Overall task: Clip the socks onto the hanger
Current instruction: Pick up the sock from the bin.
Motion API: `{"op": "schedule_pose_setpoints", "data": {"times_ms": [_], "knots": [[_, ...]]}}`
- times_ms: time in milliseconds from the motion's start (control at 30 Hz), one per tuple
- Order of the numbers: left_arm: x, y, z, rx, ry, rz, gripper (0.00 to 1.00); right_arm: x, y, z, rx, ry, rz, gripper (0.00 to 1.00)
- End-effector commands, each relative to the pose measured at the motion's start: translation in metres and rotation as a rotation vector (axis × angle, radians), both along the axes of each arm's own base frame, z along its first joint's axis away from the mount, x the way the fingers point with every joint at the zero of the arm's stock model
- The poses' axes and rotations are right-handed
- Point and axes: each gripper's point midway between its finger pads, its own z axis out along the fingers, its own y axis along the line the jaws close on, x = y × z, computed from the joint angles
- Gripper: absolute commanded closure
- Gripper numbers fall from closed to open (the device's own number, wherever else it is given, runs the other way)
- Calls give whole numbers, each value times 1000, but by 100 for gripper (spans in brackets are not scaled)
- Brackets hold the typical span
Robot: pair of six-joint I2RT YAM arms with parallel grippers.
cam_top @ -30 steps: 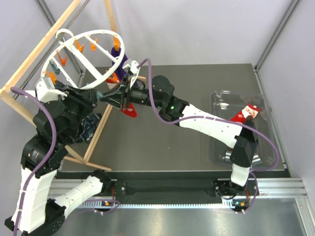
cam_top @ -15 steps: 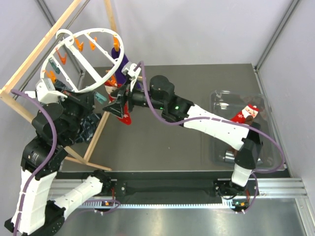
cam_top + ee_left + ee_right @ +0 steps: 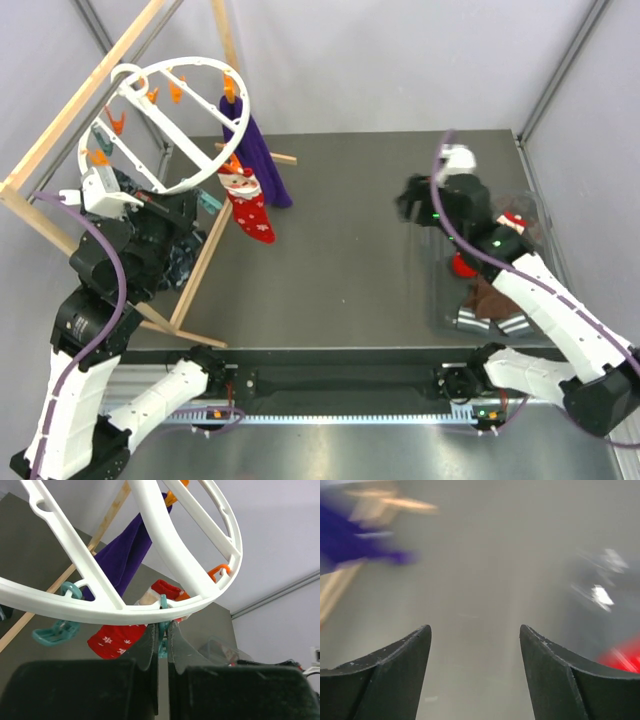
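once the open right gripper point(image 3: 474, 629) pulled away, the santa sock point(image 3: 250, 205) hung clipped on the hanger point(image 3: 190, 62), left gripper point(image 3: 161, 630) pinching its rim; that sock looked done.

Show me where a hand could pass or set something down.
Bare: the middle of the table, between the hung red sock and the clear tray. Crowded: the left corner with wooden frame, hanger and left arm; the tray under the right arm.

The right arm point(image 3: 550, 295) hides most of the red sock point(image 3: 462, 265) beneath it; the purple sock point(image 3: 355, 542) is motion-blurred.
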Motion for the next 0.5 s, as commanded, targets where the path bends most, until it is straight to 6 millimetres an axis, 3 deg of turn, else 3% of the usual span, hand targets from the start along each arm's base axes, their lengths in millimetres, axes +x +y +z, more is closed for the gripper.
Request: {"op": "schedule_pose_setpoints", "data": {"times_ms": [0,33,133,233,367,400,467], "knots": [[-1,-8,8,3,-52,-48,100,-6,-106,-50,32,174,-366,30],[0,-9,9,1,-60,-53,100,-4,-135,-57,49,191,-467,30],[0,-12,5,0,-62,-68,100,-9,-184,-76,77,225,-649,35],[2,-18,3,-1,-61,-89,100,-4,-205,-99,94,291,-725,36],[5,-20,1,13,-55,-96,100,19,-220,-121,102,313,-796,36],[5,-21,1,12,-59,-100,100,25,-223,-137,97,348,-818,37],[4,-21,2,11,-62,-103,100,34,-233,-151,118,362,-857,42]]}}
